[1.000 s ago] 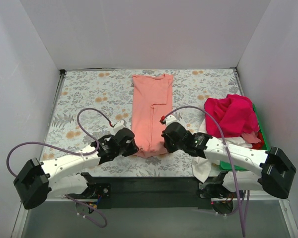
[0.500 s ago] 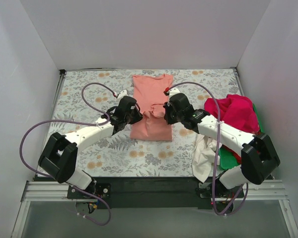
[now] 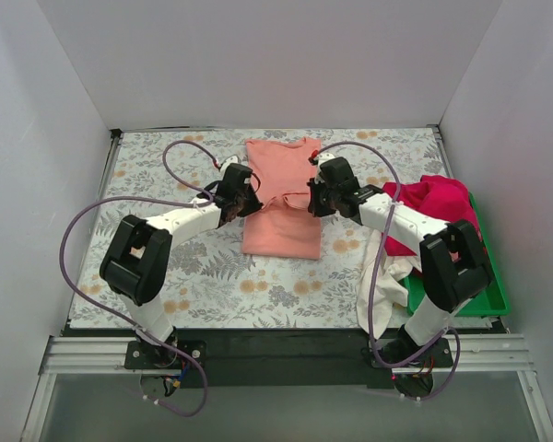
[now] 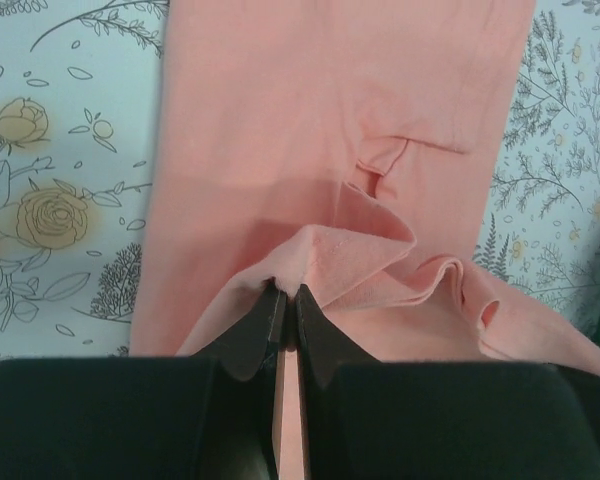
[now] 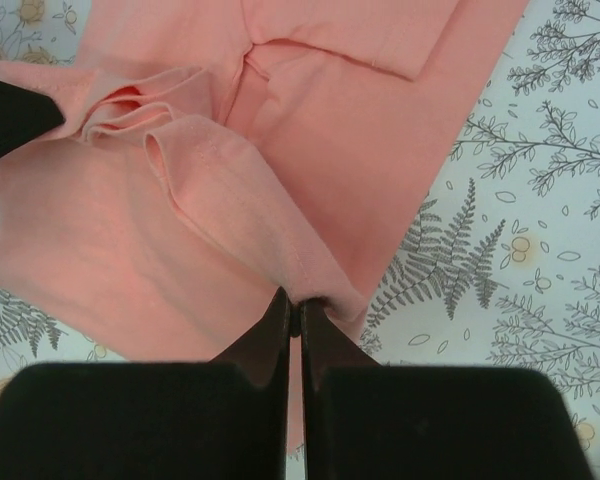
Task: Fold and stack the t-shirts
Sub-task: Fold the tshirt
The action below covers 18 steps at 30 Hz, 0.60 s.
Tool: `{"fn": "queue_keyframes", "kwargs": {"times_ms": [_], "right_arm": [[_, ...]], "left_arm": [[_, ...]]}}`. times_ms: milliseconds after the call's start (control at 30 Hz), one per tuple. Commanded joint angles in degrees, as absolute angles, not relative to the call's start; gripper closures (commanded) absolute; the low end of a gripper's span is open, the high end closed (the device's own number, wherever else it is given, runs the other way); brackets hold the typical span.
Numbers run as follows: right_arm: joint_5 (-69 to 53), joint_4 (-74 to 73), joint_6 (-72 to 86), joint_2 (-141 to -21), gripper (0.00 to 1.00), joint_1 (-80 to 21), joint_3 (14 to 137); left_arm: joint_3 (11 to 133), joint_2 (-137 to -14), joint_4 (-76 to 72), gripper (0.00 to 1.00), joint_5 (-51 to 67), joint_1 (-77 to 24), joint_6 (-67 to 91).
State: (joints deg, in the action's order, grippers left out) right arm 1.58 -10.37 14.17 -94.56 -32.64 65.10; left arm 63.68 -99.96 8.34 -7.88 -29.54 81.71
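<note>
Salmon-pink shirt (image 3: pixel 281 184) at the middle of the flowered worktop (image 3: pixel 182 298), toward 12 o'clock, near hem raised and doubled back over the body. Left jaws clenched on the hem's left corner, right jaws clenched on its right corner. Heap of other shirts (image 3: pixel 438 207), magenta on top, at 3 o'clock over a green tray (image 3: pixel 487 295). Likely trouble: slack hem sagging between the grips; uneven pull skewing the fold; thin pinch slipping loose.
</note>
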Motion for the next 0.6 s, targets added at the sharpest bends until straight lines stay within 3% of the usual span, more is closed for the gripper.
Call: {"fn": "queue_keyframes", "kwargs": {"times_ms": [0, 267, 367, 400, 433, 467, 500, 533, 567], "right_arm": [[-2.02, -7.65, 12.48, -96.94, 0.99, -30.94, 69.25], [-3.6, -7.21, 12.3, -102.56, 0.99, -29.62, 72.51], [-3.51, -7.29, 13.18, -103.71, 0.99, -28.92, 73.38], [-3.34, -7.21, 13.44, -103.97, 0.94, -28.74, 73.56], [-3.34, -7.38, 13.62, -104.06, 0.76, -28.48, 73.83], [-3.34, -7.3, 13.62, -104.15, 0.61, -28.39, 74.0], [-3.43, -7.38, 13.71, -104.06, 0.49, -28.21, 74.18], [-3.95, -7.3, 13.62, -103.89, 0.31, -28.21, 74.35], [-4.22, -7.38, 13.62, -103.71, 0.25, -28.13, 74.27]], "left_arm": [[66.71, -100.28, 7.12, 1.0, -7.21, -28.39, 79.72], [68.82, -103.97, 7.56, 0.99, -5.19, -26.55, 78.66], [69.78, -105.2, 7.91, 0.9, -4.66, -26.1, 78.23], [70.22, -105.55, 8.17, 0.86, -4.57, -25.93, 78.14], [70.4, -105.64, 8.17, 0.79, -4.48, -25.67, 78.05], [70.57, -105.56, 8.26, 0.59, -4.4, -25.58, 77.87], [70.75, -105.38, 8.35, 0.45, -4.22, -25.66, 77.7], [70.75, -104.95, 8.35, 0.33, -3.96, -25.58, 77.52], [70.75, -104.51, 8.44, 0.21, -3.69, -25.58, 77.43]]}}
